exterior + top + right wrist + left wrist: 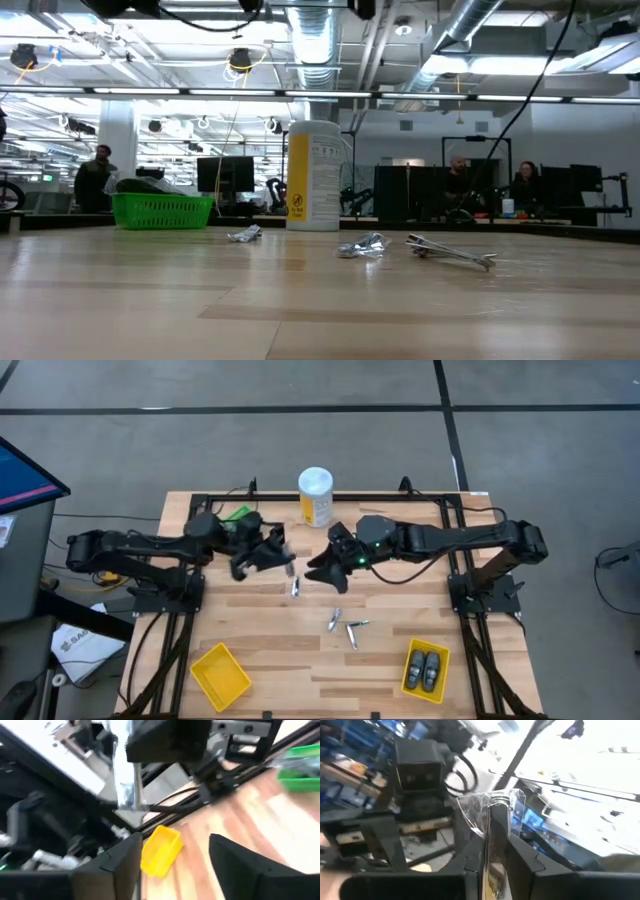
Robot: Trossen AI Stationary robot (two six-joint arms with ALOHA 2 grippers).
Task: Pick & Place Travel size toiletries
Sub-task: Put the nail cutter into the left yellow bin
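Note:
My left gripper (278, 556) is raised over the table's far middle, shut on a small silver tube (492, 817). My right gripper (322, 568) hovers just to its right, open and touching nothing; its wrist view shows the held tube (125, 782) ahead of its fingers. Four more silver tubes lie flat on the table (296, 588), (334, 620), (353, 630); the low view shows them too (245, 234), (362, 246), (450, 251). Two dark oval pods (426, 669) lie in the near-right yellow bin (410, 682). I see no dark discs. My left gripper pinches the silver tube between its two fingers (525, 862). The tube's crinkled free end (495, 802) sticks out past the fingertips. The tube is lifted clear of the table (288, 563).
A tall white-and-yellow canister (316, 497) stands at the far middle, close behind both grippers. A green bin (238, 517) sits under the left arm. Another yellow bin (220, 676) is near the table's near left edge. People sit in the room beyond the table.

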